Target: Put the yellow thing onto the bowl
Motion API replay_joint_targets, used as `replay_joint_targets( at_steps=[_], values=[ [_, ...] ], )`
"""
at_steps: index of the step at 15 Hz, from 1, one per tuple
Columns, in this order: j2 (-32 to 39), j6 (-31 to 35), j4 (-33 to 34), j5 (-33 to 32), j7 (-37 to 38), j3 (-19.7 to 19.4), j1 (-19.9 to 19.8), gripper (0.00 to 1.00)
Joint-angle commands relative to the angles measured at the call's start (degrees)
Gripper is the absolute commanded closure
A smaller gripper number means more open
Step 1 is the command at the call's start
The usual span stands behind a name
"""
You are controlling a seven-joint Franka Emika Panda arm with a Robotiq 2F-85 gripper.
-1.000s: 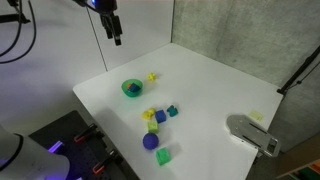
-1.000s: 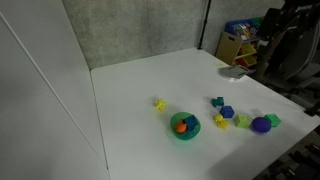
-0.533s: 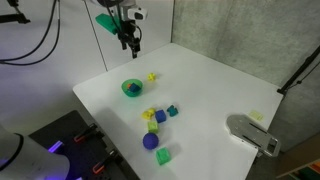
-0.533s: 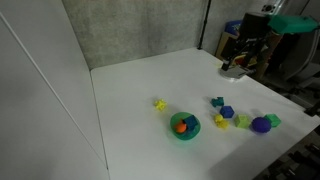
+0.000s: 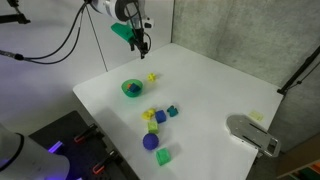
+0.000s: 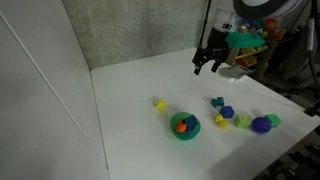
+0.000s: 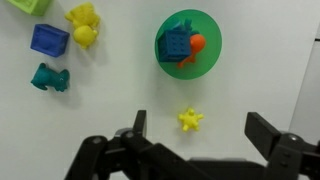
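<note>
The yellow thing is a tiny bright yellow knobbly piece lying alone on the white table; it shows in both exterior views (image 5: 152, 76) (image 6: 159, 103) and in the wrist view (image 7: 190, 120). The green bowl with a blue-teal inside (image 5: 132, 89) (image 6: 184, 126) (image 7: 187, 45) stands beside it and holds a blue piece and an orange piece. My gripper (image 5: 142, 44) (image 6: 204, 66) (image 7: 200, 135) hangs open and empty high above the table. In the wrist view the yellow thing lies between my two fingers, well below them.
A cluster of toy pieces lies past the bowl: yellow and blue blocks (image 5: 153, 117), a teal piece (image 7: 49, 78), a purple-blue ball (image 5: 150, 141) and a green block (image 5: 163, 156). A grey device (image 5: 252, 133) sits at a table corner.
My arm has swung in from beyond the table edge to above the area near the yellow thing and the bowl. The gripper stays open. Nothing on the table has moved.
</note>
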Motion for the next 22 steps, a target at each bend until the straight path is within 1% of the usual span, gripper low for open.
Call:
replay_joint_targets(
  at_steps=[1, 5, 6, 10, 13, 18, 22],
  values=[
    [0.8, -0.1, 1.0, 0.3, -0.2, -0.9, 1.1, 0.00],
    [1.6, -0.2, 2.1, 0.3, -0.2, -0.9, 1.3, 0.00],
    [2.9, -0.2, 3.1, -1.1, 1.7, -1.5, 1.6, 0.00],
    [8.2, 0.1, 5.7, -2.8, 2.4, -2.5, 2.7, 0.00],
    [13.1, 2.0, 8.4, -4.0, 2.0, -3.3, 3.6, 0.00],
    [22.1, 5.7, 14.9, -4.7, 1.9, -4.5, 5.3, 0.00],
    [29.9, 6.6, 22.3, -5.5, 2.1, -5.6, 7.0, 0.00]
  ],
)
